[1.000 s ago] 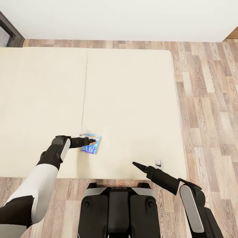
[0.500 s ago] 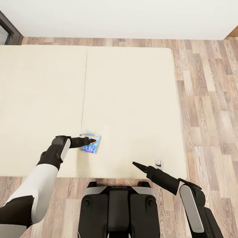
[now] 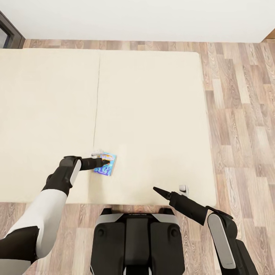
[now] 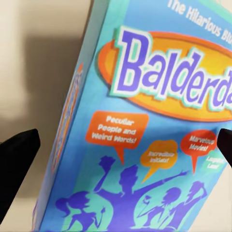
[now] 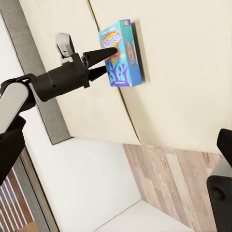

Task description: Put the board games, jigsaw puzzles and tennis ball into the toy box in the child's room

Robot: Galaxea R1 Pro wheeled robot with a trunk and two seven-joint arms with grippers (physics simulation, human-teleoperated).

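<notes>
Fingers of the right gripper [image 3: 156, 189] hang idle over the bed's [image 3: 152, 114] near edge, parted. Farther left, the left gripper's [image 3: 107, 163] fingers stay spread around the small blue board game [image 3: 105, 166], not yet closed. Only the view has shifted slightly; the grasp seems still pending.

Bed [image 3: 152, 114] takes up most of the head view: beige mattress with a thin seam running front to back left of centre. Wood-plank floor [image 3: 244, 114] along its right side, far side and near edge. Plain white wall [image 3: 145, 19] behind. Dark window frame [image 3: 8, 32] at far left corner. Grey bed frame edge [image 5: 34, 72] visible in right wrist view. Light even, soft shadows.
</notes>
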